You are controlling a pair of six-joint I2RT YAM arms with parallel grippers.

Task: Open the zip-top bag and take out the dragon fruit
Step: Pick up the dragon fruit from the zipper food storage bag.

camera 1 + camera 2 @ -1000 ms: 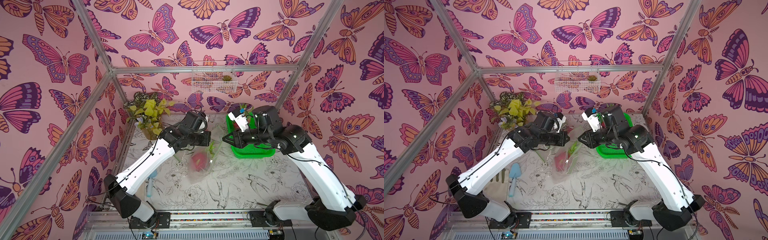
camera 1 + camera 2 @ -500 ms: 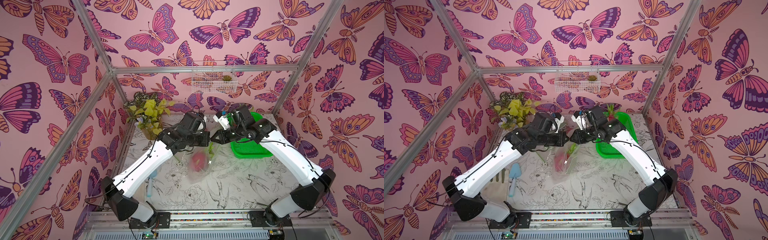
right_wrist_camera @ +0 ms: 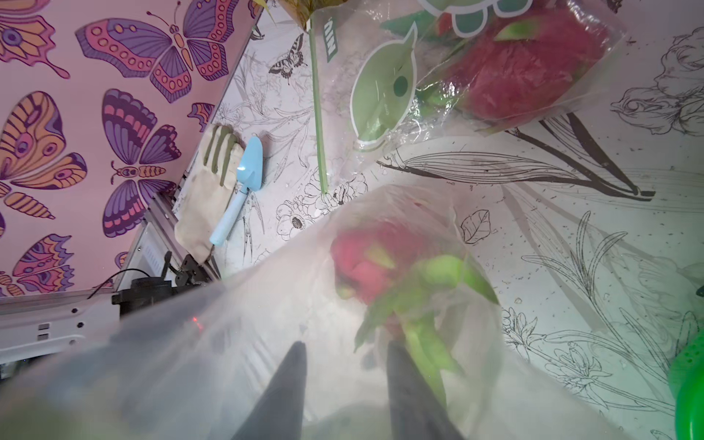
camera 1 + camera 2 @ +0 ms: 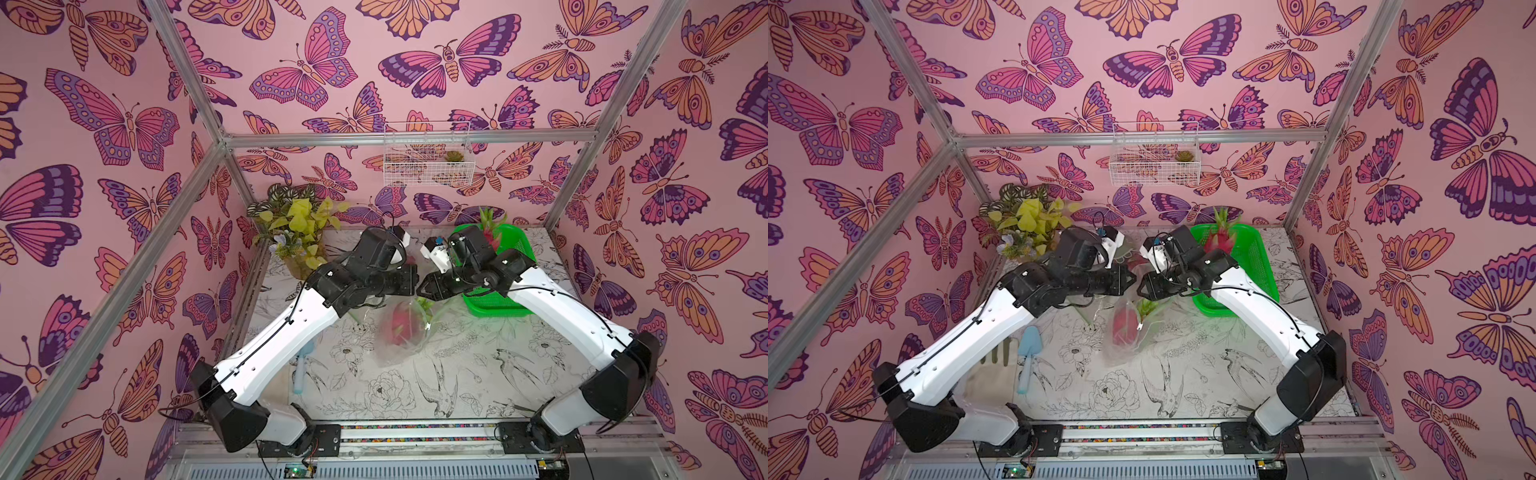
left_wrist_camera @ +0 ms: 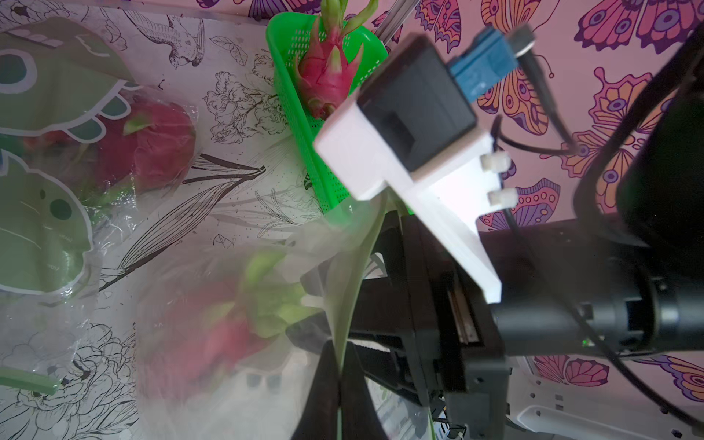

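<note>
Inward, left arm (image 4: 286,332), right arm (image 4: 561,307), above bag (image 4: 390,353)

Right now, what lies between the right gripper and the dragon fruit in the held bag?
Right wrist view: clear bag film lies ahead of the right gripper's open jaws, with the dragon fruit behind it.

Pink butterfly walls (image 4: 374,62), flower-sketched tabletop (image 4: 415,395)
</note>
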